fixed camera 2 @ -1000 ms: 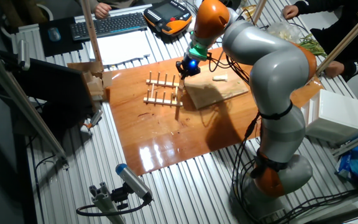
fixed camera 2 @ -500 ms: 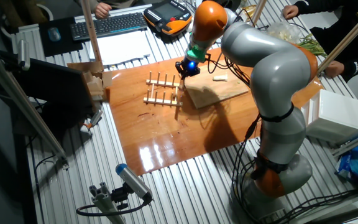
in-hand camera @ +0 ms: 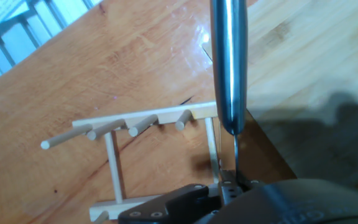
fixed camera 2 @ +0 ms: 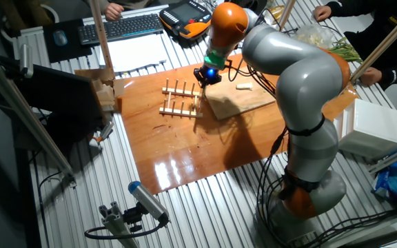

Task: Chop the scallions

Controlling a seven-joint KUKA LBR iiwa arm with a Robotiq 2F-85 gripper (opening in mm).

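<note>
My pincer point(fixed camera 2: 207, 76) hangs upper centre of the frame, pinching a knife point(in-hand camera: 229, 68) between the peg rack point(fixed camera 2: 180, 100) and the wooden board point(fixed camera 2: 243, 101). One scallion piece point(fixed camera 2: 244, 87) lies on the board's far edge, right of my pincer.

1. We are in a robotics lab: the arm point(fixed camera 2: 302, 76) stands on a slatted aluminium table point(fixed camera 2: 205, 207)
2. We see a keyboard point(fixed camera 2: 119, 27), a teach pendant point(fixed camera 2: 185, 17) and loose cables point(fixed camera 2: 271, 196) around it
</note>
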